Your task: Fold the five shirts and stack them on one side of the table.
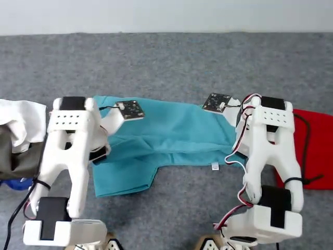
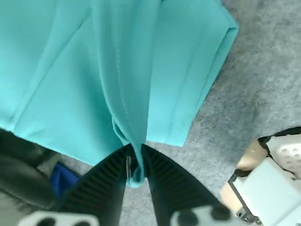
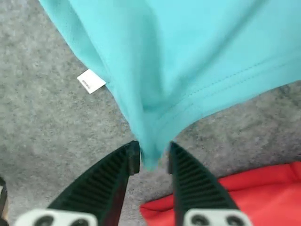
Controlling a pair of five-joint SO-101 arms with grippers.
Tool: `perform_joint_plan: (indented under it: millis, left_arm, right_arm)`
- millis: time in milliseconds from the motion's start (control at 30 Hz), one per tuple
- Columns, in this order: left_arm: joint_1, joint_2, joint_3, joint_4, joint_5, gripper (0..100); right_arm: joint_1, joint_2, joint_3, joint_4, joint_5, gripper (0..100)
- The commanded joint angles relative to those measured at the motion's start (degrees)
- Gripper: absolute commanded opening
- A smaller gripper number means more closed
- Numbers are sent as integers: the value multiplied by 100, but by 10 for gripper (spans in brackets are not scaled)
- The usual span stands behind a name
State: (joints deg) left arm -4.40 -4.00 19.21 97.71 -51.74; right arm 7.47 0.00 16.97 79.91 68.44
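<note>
A teal shirt [image 1: 166, 138] lies spread across the middle of the grey table, partly lifted at both ends. My left gripper [image 2: 135, 165] is shut on a pinched fold of the teal shirt [image 2: 127, 75] at its left side. At the right side my right gripper [image 3: 151, 159] is partly open around a hem of the teal shirt [image 3: 178, 61]; a small white label [image 3: 90, 81] hangs from the cloth. A red shirt [image 1: 312, 151] lies flat at the right edge, just past the right arm [image 1: 270, 156]. The left arm [image 1: 73, 151] stands over the shirt's left sleeve.
A pile of white [image 1: 18, 120], dark grey [image 1: 15, 159] and blue [image 1: 13, 183] garments sits at the table's left edge. The red shirt's corner [image 3: 244, 197] lies under the right gripper. Bare grey carpet [image 1: 171, 62] stretches behind the shirt.
</note>
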Motion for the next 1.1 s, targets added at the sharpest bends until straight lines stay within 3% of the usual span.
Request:
perform_joint_plan:
  millis: [0, 267, 467, 600, 900, 1067]
  left_arm:
    - [-387, -264, -48, 114, -325, 61]
    - [-299, -976, 646, 273, -905, 66]
    - [-281, -1662, 796, 26, -905, 64]
    - [-123, -1829, 804, -809, 62, 63]
    - [1204, -993, 804, -1723, 2189, 58]
    - [1618, -105, 813, -1978, 2497, 21]
  right_arm:
    - [-4, -338, -70, 286, -35, 164]
    - [-4, -330, -422, 277, -44, 163]
    - [163, -330, -923, 312, -44, 162]
    - [295, -277, -1108, 303, -176, 162]
    - [-198, 84, -1125, 242, -2277, 151]
    - [-171, 163, -1125, 295, -2822, 65]
